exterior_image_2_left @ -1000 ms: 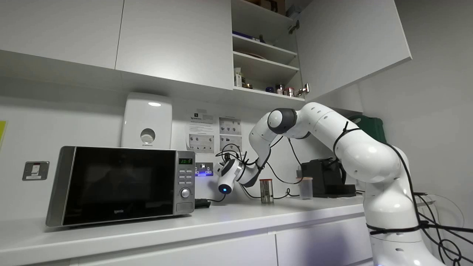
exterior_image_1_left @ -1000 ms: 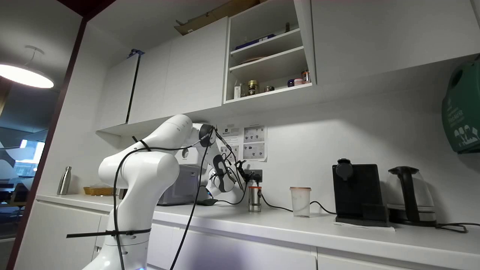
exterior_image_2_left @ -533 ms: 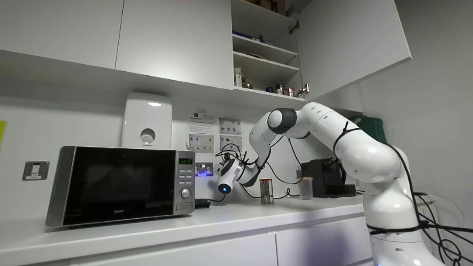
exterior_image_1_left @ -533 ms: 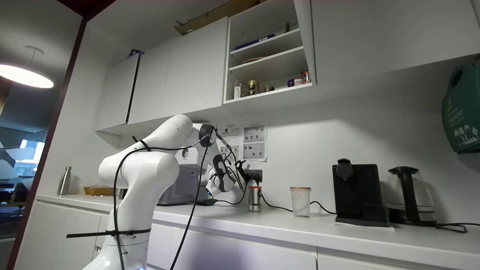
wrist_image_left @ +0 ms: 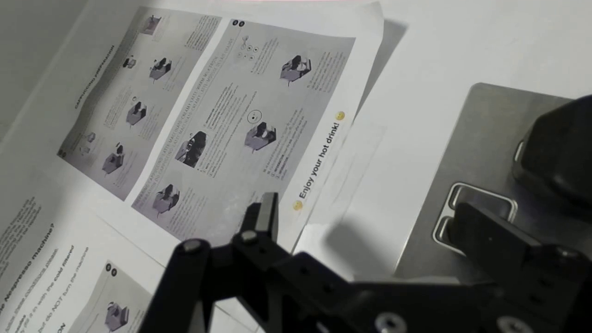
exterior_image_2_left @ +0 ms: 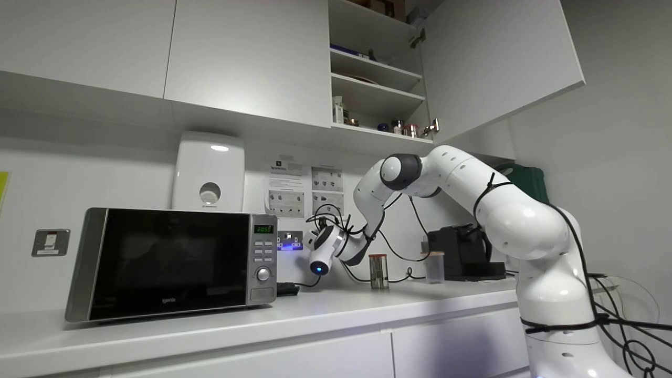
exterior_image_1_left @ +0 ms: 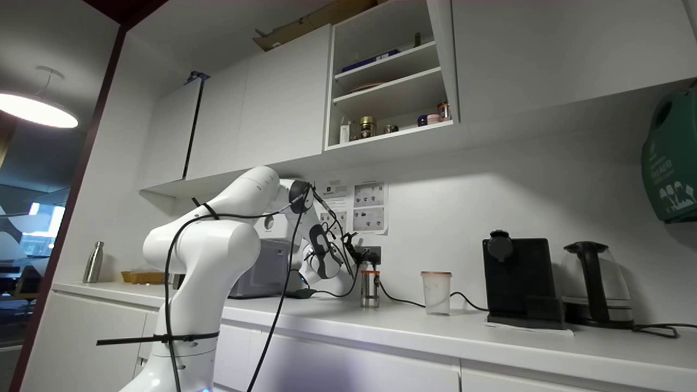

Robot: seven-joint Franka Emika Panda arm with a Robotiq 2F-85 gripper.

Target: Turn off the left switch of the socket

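Black jointed claw [wrist_image_left: 365,210] is spread wide; 1 fingertip [wrist_image_left: 483,231] overlaps silver-rimmed switch [wrist_image_left: 483,197] of grey rect. metal socket [wrist_image_left: 478,148] w/ black plug [wrist_image_left: 562,152]; contact unclear.

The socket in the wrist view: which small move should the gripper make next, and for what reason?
Probably nudge the open gripper until one finger centres over the left switch of the socket; in the wrist view that finger overlaps the right switch too, and contact is unclear.

The white arm [exterior_image_2_left: 520,223] has dark joint bands [exterior_image_2_left: 411,170]; black cables [exterior_image_1_left: 167,288] run along it; a light [exterior_image_2_left: 318,269] glows blue; silvery screws [wrist_image_left: 248,236] stud the black pincer [wrist_image_left: 365,212].
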